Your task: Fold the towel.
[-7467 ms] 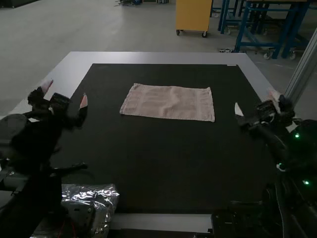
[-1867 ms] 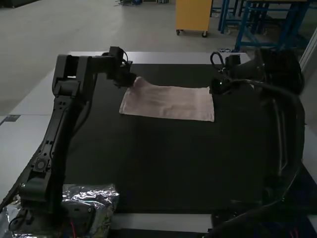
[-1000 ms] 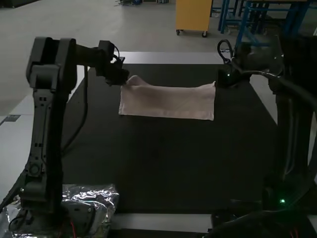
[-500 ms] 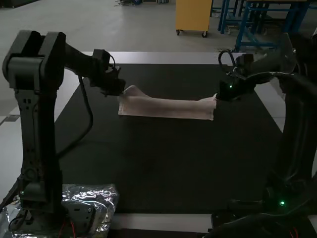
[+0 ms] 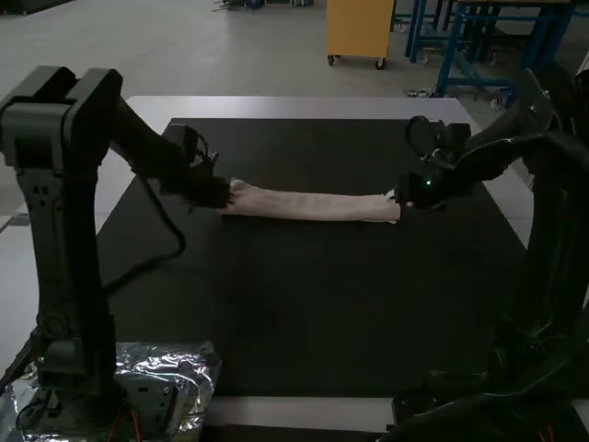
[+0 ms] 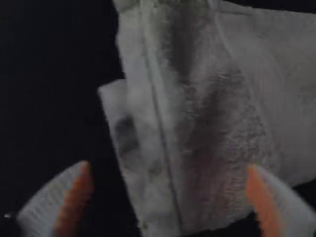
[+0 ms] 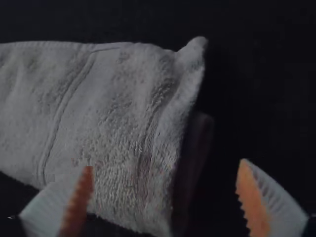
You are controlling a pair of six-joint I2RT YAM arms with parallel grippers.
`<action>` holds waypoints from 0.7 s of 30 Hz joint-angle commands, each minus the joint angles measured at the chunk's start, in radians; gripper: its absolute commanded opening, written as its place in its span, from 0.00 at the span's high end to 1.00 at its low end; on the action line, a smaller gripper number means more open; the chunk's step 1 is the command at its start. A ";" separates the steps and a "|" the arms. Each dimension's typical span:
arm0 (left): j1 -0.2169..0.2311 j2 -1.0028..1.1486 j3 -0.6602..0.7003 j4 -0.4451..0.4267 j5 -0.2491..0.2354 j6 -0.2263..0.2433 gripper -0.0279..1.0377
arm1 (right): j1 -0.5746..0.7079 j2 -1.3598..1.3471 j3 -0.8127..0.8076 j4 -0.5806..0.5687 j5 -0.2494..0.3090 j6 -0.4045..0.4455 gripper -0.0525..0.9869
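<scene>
Leftmost we see crinkled, shiny plastic [image 5: 201,373] nearer us than the left gripper [image 5: 221,194], whose ribbed white fingers and orange pads [image 6: 264,195] stand spread at the towel's left end. From there to the right gripper, we see the towel [image 5: 308,206] as a long, pale, folded strip on the smooth dark mat [image 5: 294,304]. Its pile is nubbly, its hem stitched and its bands flatter; at both ends a lower layer peeks out beside the upper. We see the right gripper [image 5: 406,195] at the other end, its ribbed fingers also wide apart.
</scene>
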 commanded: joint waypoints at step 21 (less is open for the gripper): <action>0.069 -0.072 0.067 0.014 0.026 -0.078 0.07 | 0.048 0.041 0.047 0.056 0.053 0.006 0.07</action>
